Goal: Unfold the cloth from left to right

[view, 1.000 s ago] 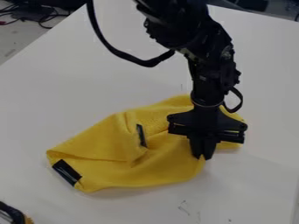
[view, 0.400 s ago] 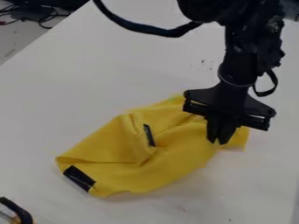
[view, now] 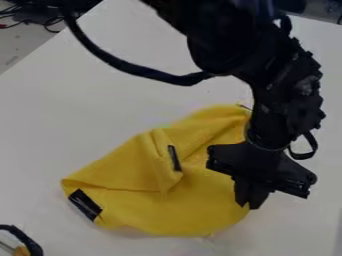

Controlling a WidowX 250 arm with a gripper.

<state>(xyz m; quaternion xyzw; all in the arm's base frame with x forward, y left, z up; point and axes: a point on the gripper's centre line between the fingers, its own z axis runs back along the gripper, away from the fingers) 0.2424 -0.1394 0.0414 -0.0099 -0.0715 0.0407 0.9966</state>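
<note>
Across the frame's lower middle, the yellow cloth (view: 140, 207) is lying rumpled on the white table (view: 80, 110); at its right edge the gripper (view: 250, 202) is hanging, jaws clenched or released, I cannot tell.

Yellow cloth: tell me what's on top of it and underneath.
The yellow cloth bears a black strip at its lower-left corner and a second strip near its middle. Underneath is covered, not visible.

a lab-like workspace, indicated by the jointed black robot arm (view: 230, 47) above a white desk (view: 73, 115) and loose cables (view: 52, 21) beyond.
</note>
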